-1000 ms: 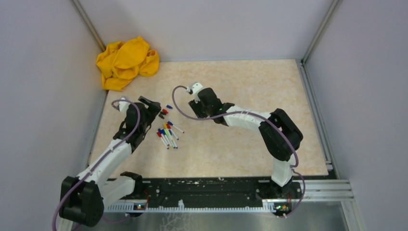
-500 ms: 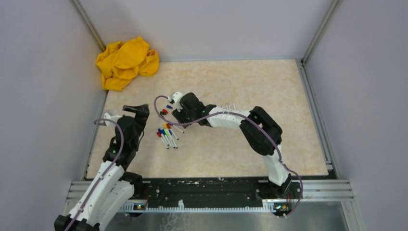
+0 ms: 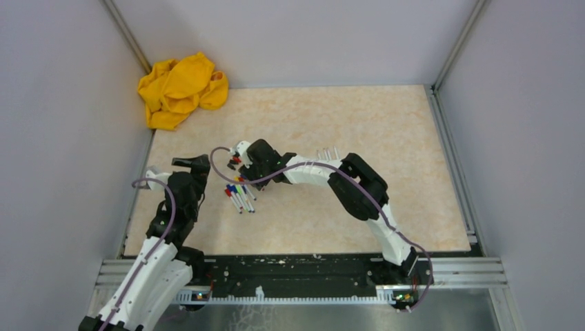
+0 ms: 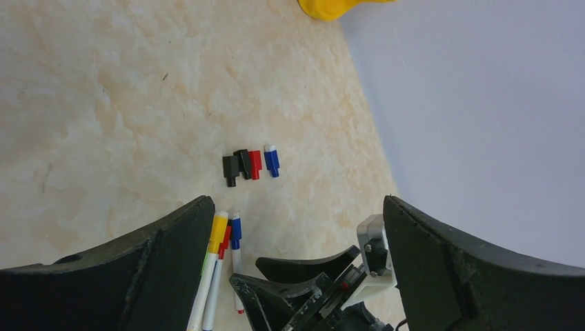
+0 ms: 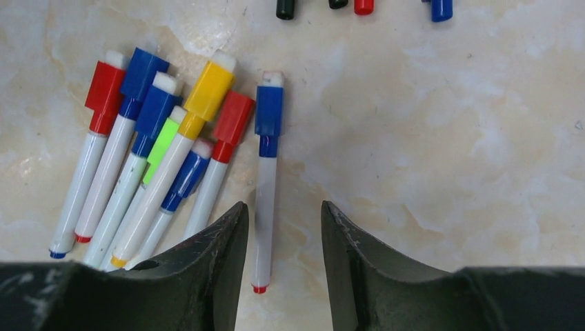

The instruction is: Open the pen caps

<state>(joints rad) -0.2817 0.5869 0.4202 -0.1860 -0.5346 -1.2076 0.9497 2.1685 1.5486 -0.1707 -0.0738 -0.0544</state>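
Beige marbled tabletop (image 5: 448, 138). Right gripper (image 5: 281, 207) spread, straddling the lone pen barrel (image 5: 264, 200), not pinching. Its blue cap (image 5: 269, 110) sits just beside the pen bundle (image 5: 152, 152). Left gripper (image 4: 296, 200) spread wide, empty. Advice: clamp barrel squarely, low down, leaving cap exposed.

Pale grey walls (image 3: 62, 103) — beige marbled tabletop (image 3: 386, 138).

The markers (image 5: 110, 181) have white-grey barrels with red, blue, yellow and green pen caps (image 5: 209, 89). Loose caps (image 4: 255, 164) are black, red and blue; the tabletop (image 3: 386, 138) is mottled beige.
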